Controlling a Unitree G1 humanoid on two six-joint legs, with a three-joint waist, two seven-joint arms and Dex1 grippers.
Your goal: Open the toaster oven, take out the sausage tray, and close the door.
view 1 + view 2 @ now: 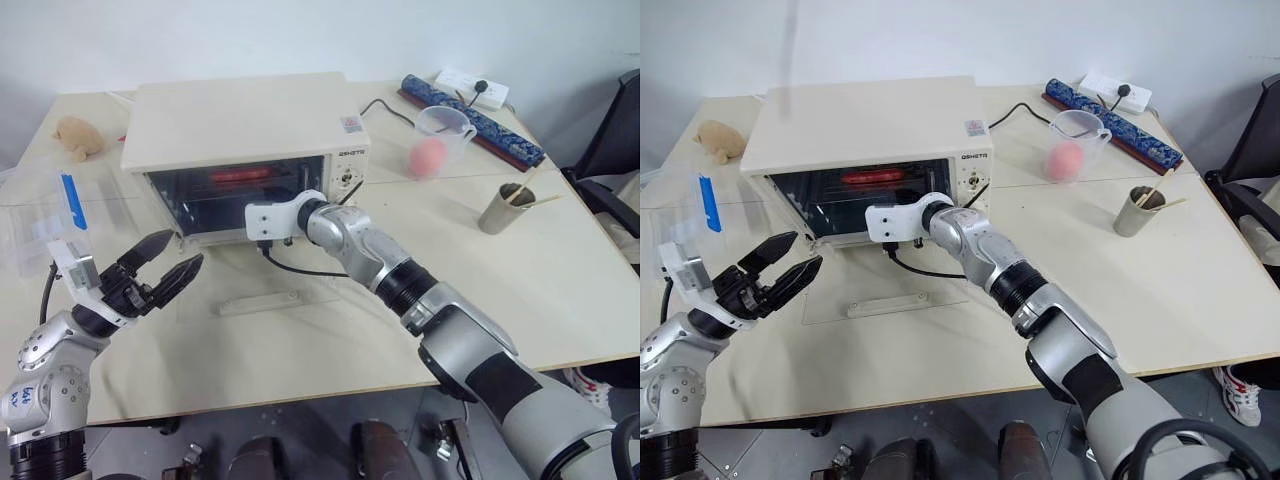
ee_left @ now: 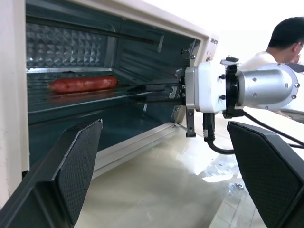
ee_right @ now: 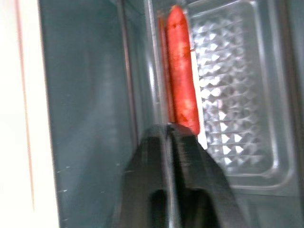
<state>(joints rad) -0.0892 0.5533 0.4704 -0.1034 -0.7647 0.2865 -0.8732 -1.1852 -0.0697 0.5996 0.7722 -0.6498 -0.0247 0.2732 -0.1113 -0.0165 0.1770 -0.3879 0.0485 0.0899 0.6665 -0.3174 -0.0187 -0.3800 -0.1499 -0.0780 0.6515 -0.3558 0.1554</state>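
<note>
The cream-white toaster oven (image 1: pixel 240 120) stands open at the back of the table. Its glass door (image 1: pixel 258 300) lies flat on the tabletop in front of it, bar handle nearest me. Inside, a red sausage (image 2: pixel 81 84) lies on the silvery sausage tray (image 2: pixel 95 99). My right gripper (image 3: pixel 168 130) reaches into the oven's right side, shut on the tray's thin front edge just in front of the sausage's (image 3: pixel 183 90) end. Left of the door and in front of the oven, my left gripper (image 1: pixel 185 250) hovers open, holding nothing.
A clear plastic box with a blue clip (image 1: pixel 60 215) sits at the left edge. Right of the oven are a measuring cup holding a pink thing (image 1: pixel 440 140), a metal cup with sticks (image 1: pixel 500 208) and a power strip (image 1: pixel 475 88). A person (image 2: pixel 285 38) is to the right of the table.
</note>
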